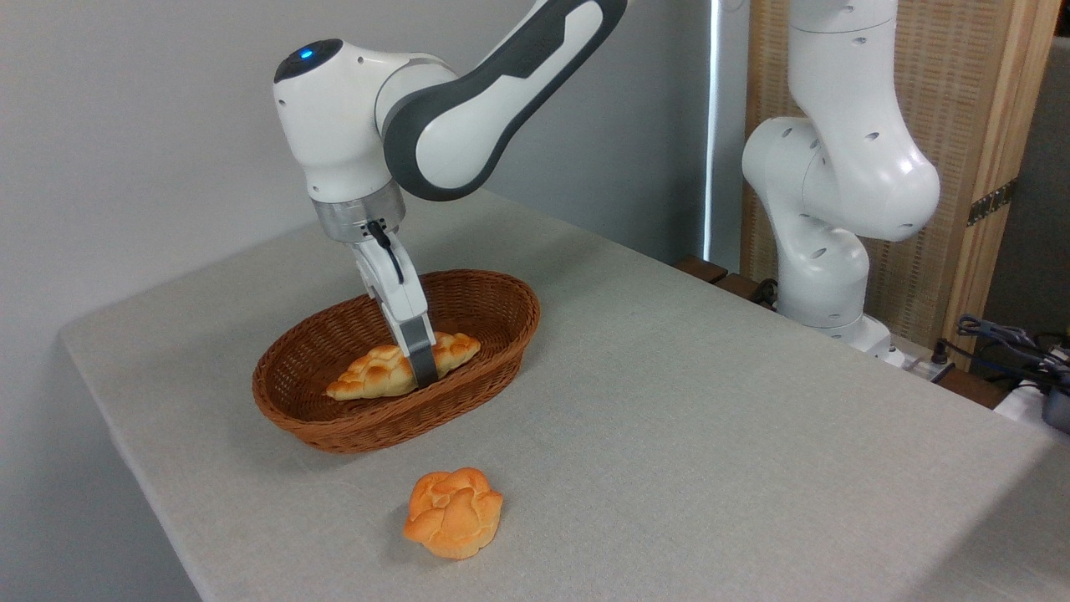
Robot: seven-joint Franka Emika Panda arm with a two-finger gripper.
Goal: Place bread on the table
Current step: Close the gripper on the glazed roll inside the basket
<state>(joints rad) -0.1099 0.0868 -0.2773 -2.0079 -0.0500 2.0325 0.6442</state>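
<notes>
A small round orange knotted bun (454, 512) lies on the grey cloth-covered table (710, 435) near its front edge. Behind it, toward the left edge, stands a brown oval wicker basket (351, 422). Inside lies the pale golden braided bread (376, 372), pointed ends lengthwise. The white gripper (422, 368) reaches down at the loaf's middle; only one finger shows, so closure on the loaf cannot be determined.

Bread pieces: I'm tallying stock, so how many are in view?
2. The braided loaf lies in the wicker basket, with the claw down at its middle. The round bun sits on the table in front of the basket. None seems hidden.
</notes>
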